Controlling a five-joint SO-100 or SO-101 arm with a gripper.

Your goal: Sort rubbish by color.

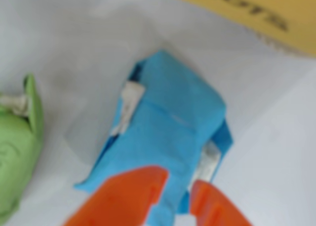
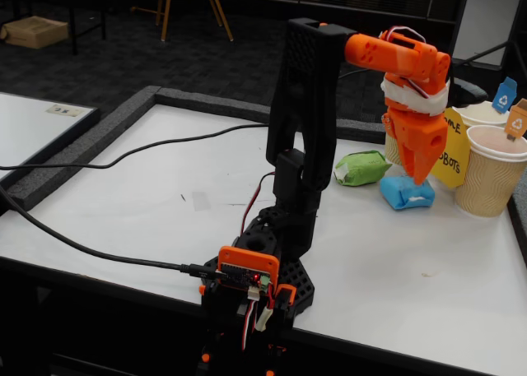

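Observation:
The blue lump of rubbish (image 1: 168, 132) fills the middle of the wrist view, with white tape strips on its sides. My orange gripper (image 1: 180, 191) comes in from the bottom edge, its fingers close together with the lump's near end pinched in the narrow gap. In the fixed view the gripper (image 2: 422, 177) points straight down onto the top of the blue lump (image 2: 403, 195), which still sits at table level. The green lump (image 1: 17, 147) lies just to the left of it (image 2: 362, 167). The orange lump is out of view.
A yellow sign (image 2: 451, 150) stands right behind the lumps, also seen in the wrist view (image 1: 256, 13). Two tan paper cups (image 2: 492, 174) (image 2: 484, 114) with coloured tags stand at the right. A black cable (image 2: 90, 248) crosses the white table (image 2: 165, 195) on the left.

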